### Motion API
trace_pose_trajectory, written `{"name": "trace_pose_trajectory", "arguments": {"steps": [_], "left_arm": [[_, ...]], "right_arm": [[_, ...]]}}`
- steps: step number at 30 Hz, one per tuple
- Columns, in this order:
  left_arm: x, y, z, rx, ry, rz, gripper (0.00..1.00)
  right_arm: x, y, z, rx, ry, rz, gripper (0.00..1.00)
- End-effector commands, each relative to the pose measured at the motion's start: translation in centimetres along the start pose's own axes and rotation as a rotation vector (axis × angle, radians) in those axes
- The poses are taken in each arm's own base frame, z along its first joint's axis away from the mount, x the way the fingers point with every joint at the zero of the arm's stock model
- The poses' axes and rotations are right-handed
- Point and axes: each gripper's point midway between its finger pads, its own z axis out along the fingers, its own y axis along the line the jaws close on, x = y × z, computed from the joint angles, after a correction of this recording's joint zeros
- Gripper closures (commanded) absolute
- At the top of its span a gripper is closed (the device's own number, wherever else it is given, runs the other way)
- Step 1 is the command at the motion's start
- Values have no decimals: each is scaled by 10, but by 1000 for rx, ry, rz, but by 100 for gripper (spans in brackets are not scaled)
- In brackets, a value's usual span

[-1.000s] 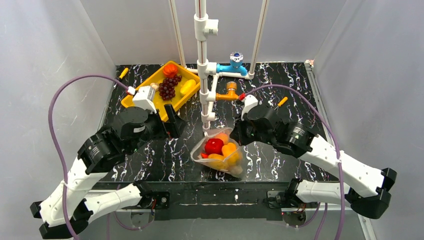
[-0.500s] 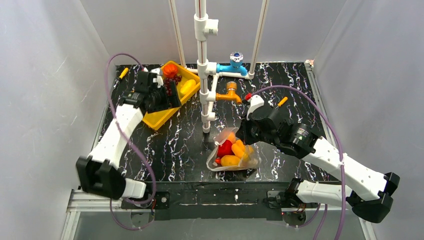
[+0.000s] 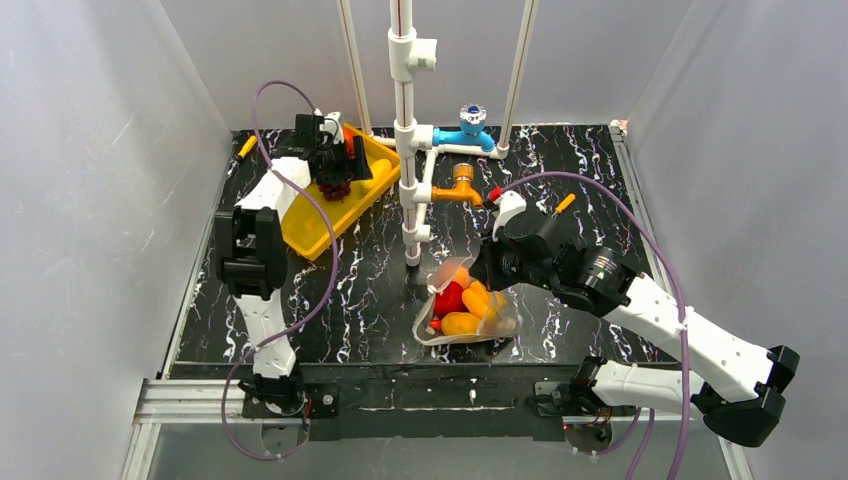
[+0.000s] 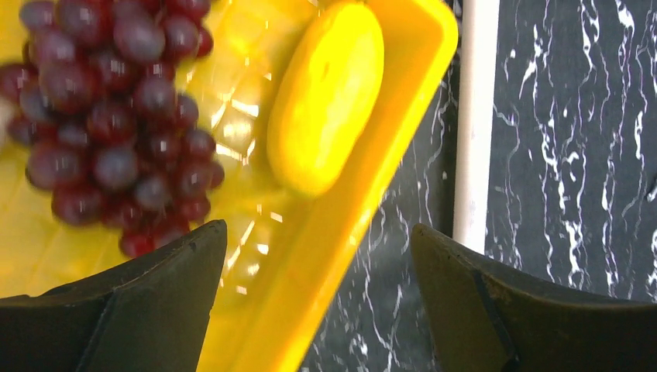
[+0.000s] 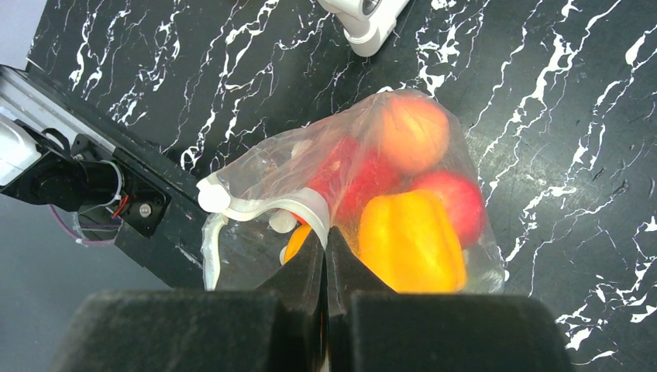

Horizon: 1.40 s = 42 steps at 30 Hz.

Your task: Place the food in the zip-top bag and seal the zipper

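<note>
Right jaws are pressed together, pinching the zip-top bag [image 5: 256,178] at its mouth edge. The film in the pinch is hidden, and the zipper [image 5: 259,208] shows only as a whitish strip curling away from them. The bag sits near-centre on the counter [image 3: 560,170], just near of the white pipe stand [image 3: 405,150], with open counter to its left and right; left jaws are spread wide, holding nothing, over the yellow tray [image 3: 300,228] far-left, straddling its rim beside the grapes [image 4: 116,132] and a yellow fruit [image 4: 325,93]. The bag is clear, crinkled and bulging with the food [image 3: 462,300]: red, orange and yellow pieces.
</note>
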Motion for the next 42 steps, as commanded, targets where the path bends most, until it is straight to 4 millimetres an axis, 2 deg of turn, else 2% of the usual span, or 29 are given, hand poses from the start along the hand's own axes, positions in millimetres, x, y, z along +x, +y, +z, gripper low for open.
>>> {"name": "trace_pose_trajectory", "arguments": {"steps": [1,7,11,19,24,29,34,38,42], "left_arm": [[-33,-7,17,53,-67,66,17],[-49,-11,45,103,-74,14,17],[-50,-7,64,96,-53,-59,17],[-43,-7,84,105,-46,-119,18],[-33,-13,92,141,-20,-146,23],[-30,-23,91,199,-2,-158,24],[-31,-27,89,221,3,-159,29],[-24,-23,93,203,25,-175,29],[-9,-16,101,175,76,-212,36]], "right_arm": [[-15,8,-5,-47,-63,16,99],[-17,9,-9,-53,-68,26,99],[-18,10,-8,-58,-69,30,99],[-17,10,-9,-65,-65,37,99],[-16,11,-9,-69,-62,41,99],[-16,11,-10,-70,-63,43,99],[-16,12,-10,-74,-61,45,99],[-18,13,-12,-79,-68,48,99],[-17,12,-13,-78,-69,50,99]]}}
